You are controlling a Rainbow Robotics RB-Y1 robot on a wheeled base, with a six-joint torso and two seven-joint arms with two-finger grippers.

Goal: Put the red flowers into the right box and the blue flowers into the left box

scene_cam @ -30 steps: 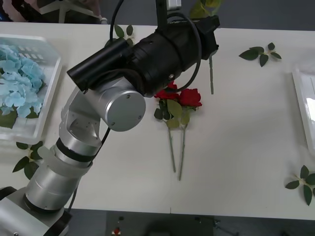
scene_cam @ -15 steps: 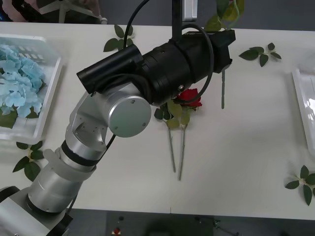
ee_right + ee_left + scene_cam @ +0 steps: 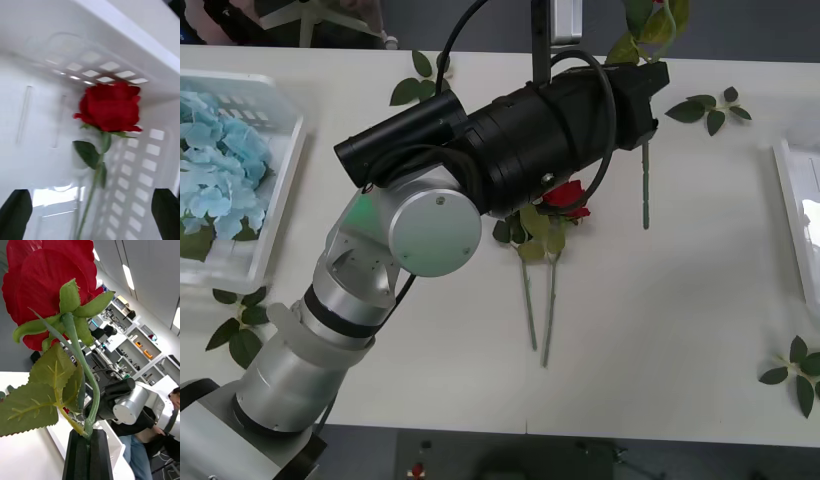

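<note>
My left gripper (image 3: 89, 434) is shut on the green stem of a red flower (image 3: 48, 281), whose head and leaves rise above the black fingers. In the front view the left arm (image 3: 520, 140) reaches over the table's middle, and the held flower's stem (image 3: 645, 190) hangs down past its wrist. Two more red flowers (image 3: 565, 197) lie on the table, their heads partly under the arm. The left box (image 3: 275, 215) holds blue flowers (image 3: 220, 165). My right gripper (image 3: 90, 221) is open above the right box (image 3: 45, 123), where one red flower (image 3: 110, 107) lies. The right box's edge (image 3: 798, 215) shows at the table's right.
Loose green leaf sprigs lie at the back right (image 3: 705, 108), the back middle (image 3: 420, 75), the front right (image 3: 795, 370) and the front left (image 3: 235, 325). Bare white table (image 3: 680, 330) stretches between the lying flowers and the right box.
My left arm has swung to the right with the red flower in its grip, and the hanging stem has moved right and slightly down. The flowers on the table have not moved.
</note>
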